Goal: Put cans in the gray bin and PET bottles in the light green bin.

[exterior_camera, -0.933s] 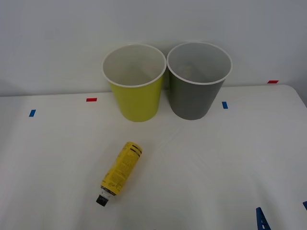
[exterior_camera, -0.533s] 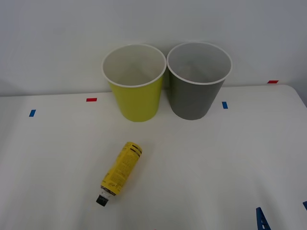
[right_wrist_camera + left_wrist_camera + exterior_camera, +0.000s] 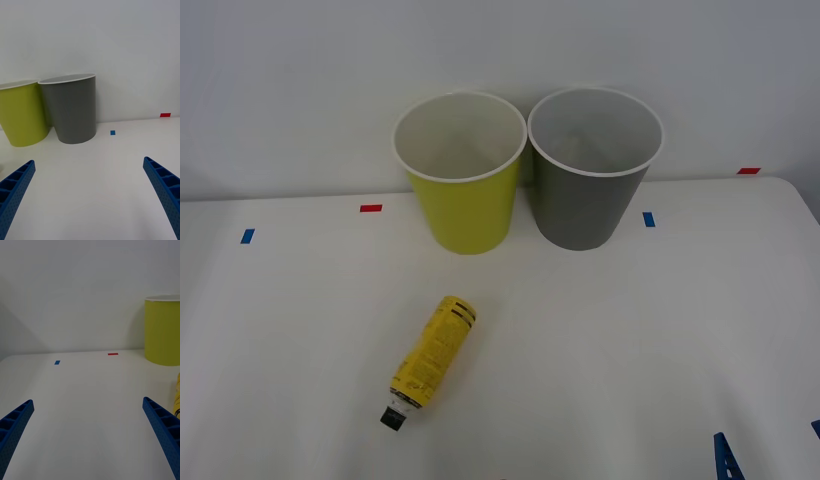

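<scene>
Right tool (image 3: pixel 90 195) is hanging well above the near right corner of the bench (image 3: pixel 630 340), its ribbed blue fingers (image 3: pixel 725 458) spread wide, holding nothing; left tool (image 3: pixel 88 435) is waiting high near the bench's left side, fingers (image 3: pixel 15 427) spread wide too, empty. PET bottle (image 3: pixel 430 359) is lying on its side left of centre on the near half of the bench, black cap pointing toward the robot and slightly left, base pointing at the bins; in the left wrist view its yellow edge (image 3: pixel 177 395) is showing just beside that tool's finger. Step in hand, as a guess: waiting, not yet reaching for the bottle, nothing grasped yet. Left tool looks closer, so it should be closing across the wrapped mid-body, fingers square to the long axis, not on the cap; a round slick body is likely to roll or squirt out if pinched off-centre. Bottle is slim, cylindrical, glossy yellow wrap with black print and stripes. Further back, light green bin (image 3: pixel 461 172) and gray bin (image 3: pixel 594 168) are standing upright, side by side, nearly touching, against the wall: round, tapered, smooth plastic, white rims, both looking empty. Bottle belongs in the light green one, well apart from it now. Small red and blue tape marks (image 3: pixel 370 208) are dotting the white matte bench.
</scene>
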You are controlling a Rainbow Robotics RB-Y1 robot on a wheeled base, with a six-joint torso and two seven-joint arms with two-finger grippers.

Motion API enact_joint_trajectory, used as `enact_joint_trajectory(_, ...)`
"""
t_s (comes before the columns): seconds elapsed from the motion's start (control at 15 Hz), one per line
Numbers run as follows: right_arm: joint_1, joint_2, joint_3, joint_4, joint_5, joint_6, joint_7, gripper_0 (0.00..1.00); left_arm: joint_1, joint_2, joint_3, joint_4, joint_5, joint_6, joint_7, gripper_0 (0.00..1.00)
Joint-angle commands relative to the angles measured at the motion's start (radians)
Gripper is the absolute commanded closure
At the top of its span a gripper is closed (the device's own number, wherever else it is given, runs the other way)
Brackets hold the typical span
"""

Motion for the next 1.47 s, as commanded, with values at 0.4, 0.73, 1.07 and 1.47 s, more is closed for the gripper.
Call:
enact_joint_trajectory(0.4, 0.0, 0.0, 0.0, 0.0, 0.0, 0.0, 0.0, 0.0, 0.0, 0.0, 0.0, 0.0, 0.0, 0.0, 0.0, 0.0)
enact_joint_trajectory(0.73, 0.0, 0.0, 0.0, 0.0, 0.0, 0.0, 0.0, 0.0, 0.0, 0.0, 0.0, 0.0, 0.0, 0.0, 0.0, 0.0)
enact_joint_trajectory(1.07, 0.0, 0.0, 0.0, 0.0, 0.0, 0.0, 0.0, 0.0, 0.0, 0.0, 0.0, 0.0, 0.0, 0.0, 0.0, 0.0)
enact_joint_trajectory(1.47, 0.0, 0.0, 0.0, 0.0, 0.0, 0.0, 0.0, 0.0, 0.0, 0.0, 0.0, 0.0, 0.0, 0.0, 0.0, 0.0)
